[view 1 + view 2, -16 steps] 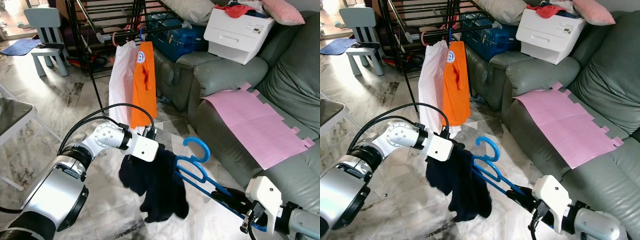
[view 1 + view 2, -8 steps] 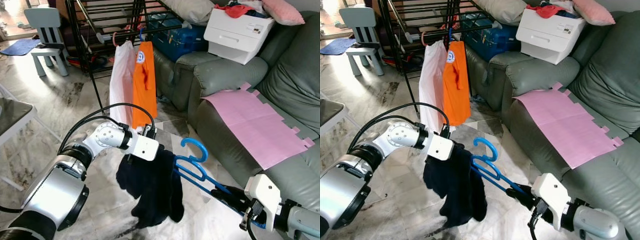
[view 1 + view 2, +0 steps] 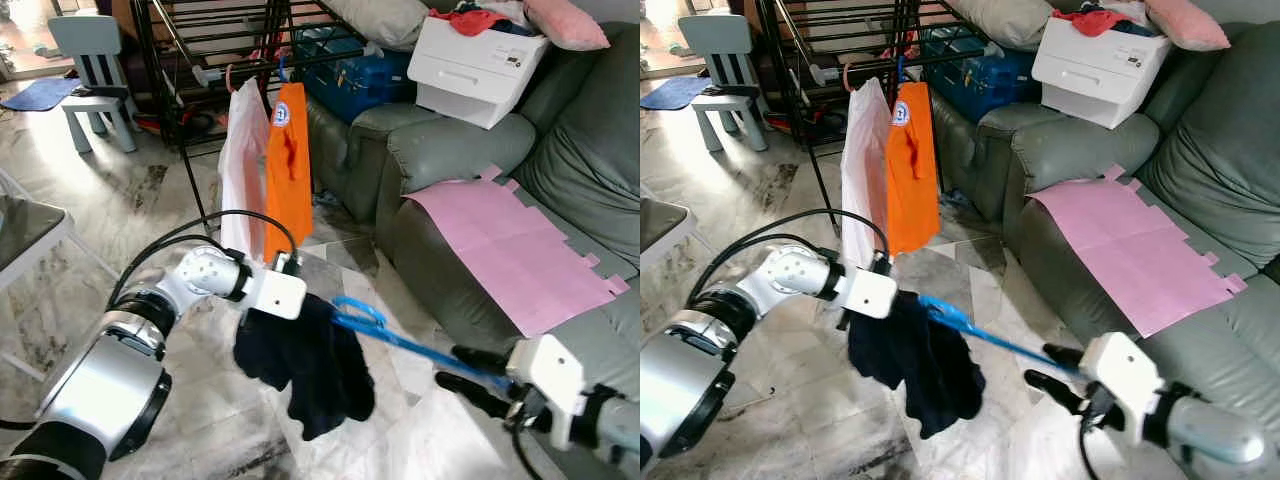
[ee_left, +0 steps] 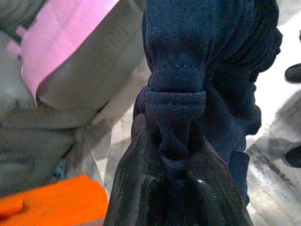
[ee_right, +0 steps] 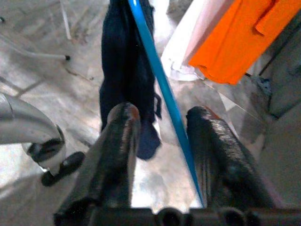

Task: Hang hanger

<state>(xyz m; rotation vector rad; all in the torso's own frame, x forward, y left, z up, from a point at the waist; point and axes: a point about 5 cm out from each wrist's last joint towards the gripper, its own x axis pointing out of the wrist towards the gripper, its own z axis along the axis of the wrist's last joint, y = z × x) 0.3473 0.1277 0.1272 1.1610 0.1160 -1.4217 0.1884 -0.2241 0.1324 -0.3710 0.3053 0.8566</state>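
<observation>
While your left gripper (image 4: 176, 186) is pinching the dark garment (image 3: 305, 365), the blue hanger (image 3: 400, 338) is bridging both arms above the floor.
You are handling light, stiff plastic under limp cloth; the right gripper (image 5: 162, 127) is standing spread (seemingly unclamped), so grip near the hook.

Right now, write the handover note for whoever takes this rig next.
Left tool: shut on the dark garment, held above the floor.
Right tool: fingers apart around the blue hanger, whose far end reaches the garment.
Drying rack behind carries a white garment and an orange shirt.
Done: both items lifted.
Left: finish putting the garment on the hanger, then hang it on the rack.
</observation>
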